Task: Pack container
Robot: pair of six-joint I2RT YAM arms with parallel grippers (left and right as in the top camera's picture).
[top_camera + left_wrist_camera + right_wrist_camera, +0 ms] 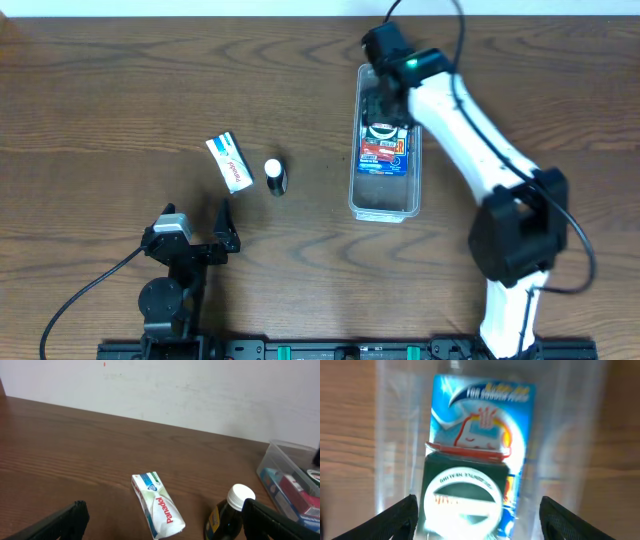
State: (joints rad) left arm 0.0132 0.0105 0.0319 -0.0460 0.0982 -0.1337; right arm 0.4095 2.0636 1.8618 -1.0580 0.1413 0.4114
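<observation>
The clear plastic container (pixel 385 205) lies lengthwise right of centre; its far end shows in the left wrist view (pixel 280 457). Inside it lie a blue and red packet (pixel 381 153) (pixel 482 415) and a dark green and red box with a white ring (pixel 383 128) (pixel 465 502) on top. My right gripper (pixel 388 98) (pixel 475 520) hovers open over the container's far end, fingers either side of the box, not gripping. My left gripper (pixel 195 240) (pixel 160 525) is open and empty near the front. A white Panadol packet (pixel 229 161) (pixel 157 505) and a dark bottle with a white cap (pixel 275 176) (pixel 231 515) lie ahead of it.
The wooden table (pixel 100 100) runs back to a white wall (pixel 175 390). The Panadol packet and the bottle lie between my left gripper and the container.
</observation>
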